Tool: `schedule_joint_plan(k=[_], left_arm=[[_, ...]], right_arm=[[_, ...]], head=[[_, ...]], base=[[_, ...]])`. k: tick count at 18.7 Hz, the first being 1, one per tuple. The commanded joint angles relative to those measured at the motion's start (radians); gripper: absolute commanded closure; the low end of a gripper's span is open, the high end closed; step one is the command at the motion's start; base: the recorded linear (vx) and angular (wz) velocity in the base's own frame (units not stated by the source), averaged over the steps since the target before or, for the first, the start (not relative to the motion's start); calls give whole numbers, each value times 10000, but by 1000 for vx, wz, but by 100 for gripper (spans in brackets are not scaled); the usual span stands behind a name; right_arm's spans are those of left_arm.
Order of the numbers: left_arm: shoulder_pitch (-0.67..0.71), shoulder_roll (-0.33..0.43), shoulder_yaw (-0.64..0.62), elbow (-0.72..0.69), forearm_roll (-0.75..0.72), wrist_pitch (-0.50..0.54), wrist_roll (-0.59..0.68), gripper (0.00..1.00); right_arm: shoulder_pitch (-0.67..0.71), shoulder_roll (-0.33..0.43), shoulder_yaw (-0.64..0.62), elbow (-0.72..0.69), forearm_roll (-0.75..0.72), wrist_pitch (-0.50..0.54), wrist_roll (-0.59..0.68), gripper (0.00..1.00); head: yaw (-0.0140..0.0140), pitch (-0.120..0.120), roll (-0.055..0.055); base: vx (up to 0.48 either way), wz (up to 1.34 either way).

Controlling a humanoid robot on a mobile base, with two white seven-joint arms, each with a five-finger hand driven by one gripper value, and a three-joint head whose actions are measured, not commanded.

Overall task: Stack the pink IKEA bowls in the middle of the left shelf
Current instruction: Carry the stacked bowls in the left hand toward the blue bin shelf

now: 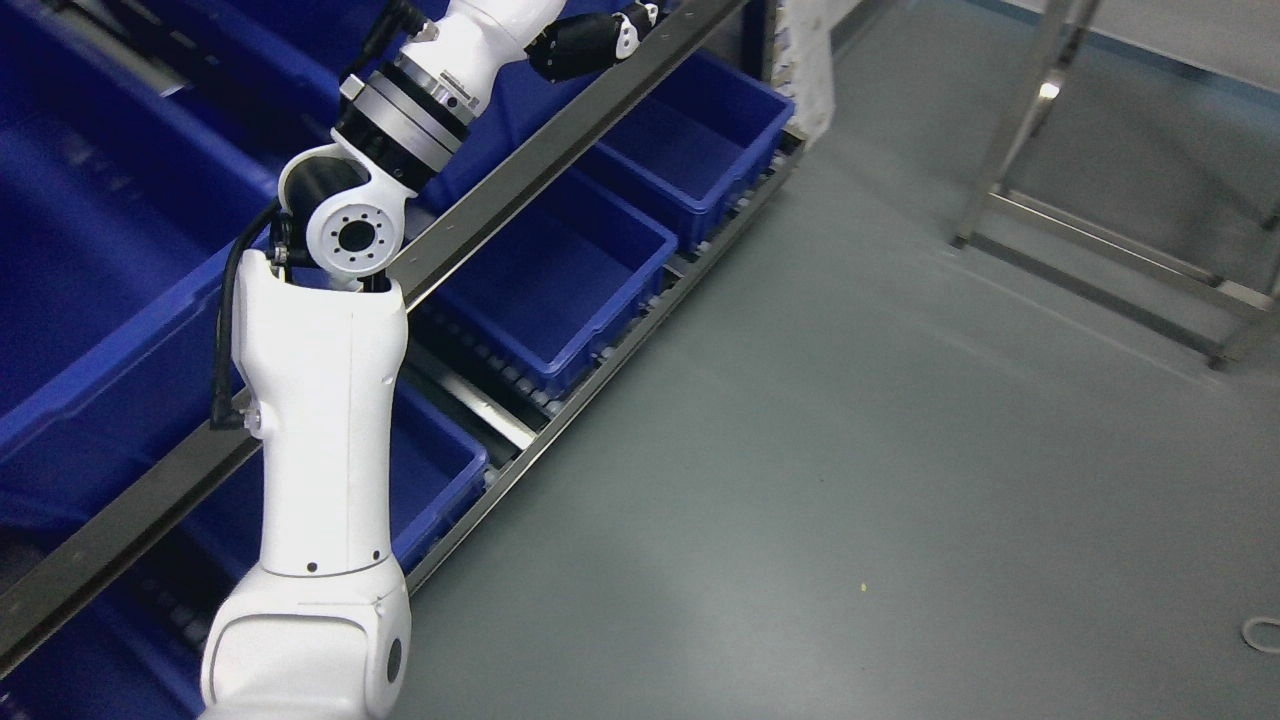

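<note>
Head view shows no pink bowl anywhere, so the thing the task turns on cannot be placed; it may lie further up the shelf, past the top edge, or inside a bin whose floor is hidden.

What can be seen nearest to that goal is the left hand, a dark shape at the very top of the picture, lying along the grey metal rail that fronts the middle level of the shelf. It is cropped and partly edge-on, so I cannot tell whether it is spread, curled or carrying anything.

Behind it the left arm rises from the bottom left, bends at a round white elbow joint and reaches up and across the rail. By my reading, that long reach is there because the middle level sits high and deep relative to the robot.

Below the rail, 2 blue bins sit side by side on the roller track of the lower level, and both look bare. A third bin shows just beside the forearm, and a larger blue bin fills the level above. The bins tilt toward the aisle, probably so their contents are easy to reach.

To the right lies grey floor, with a metal frame standing well apart from the shelf. The right arm does not appear.
</note>
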Motion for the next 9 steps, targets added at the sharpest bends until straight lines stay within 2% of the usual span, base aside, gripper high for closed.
schedule_joint_plan(k=[1, 4, 9], left_arm=[[-896, 175, 26, 3, 75, 122, -43, 94], [-1481, 175, 11, 3, 0, 705, -196, 94], [-1467, 175, -50, 80, -138, 1302, -778, 94]], right_arm=[[-2, -175, -107, 1, 77, 7, 5, 0], [-2, -175, -107, 1, 77, 7, 5, 0], [-2, -175, -107, 1, 77, 7, 5, 0]], head=[[0, 0, 0], [0, 0, 0], [0, 0, 0]], base=[[-176, 1021], [-126, 977], [-40, 731]])
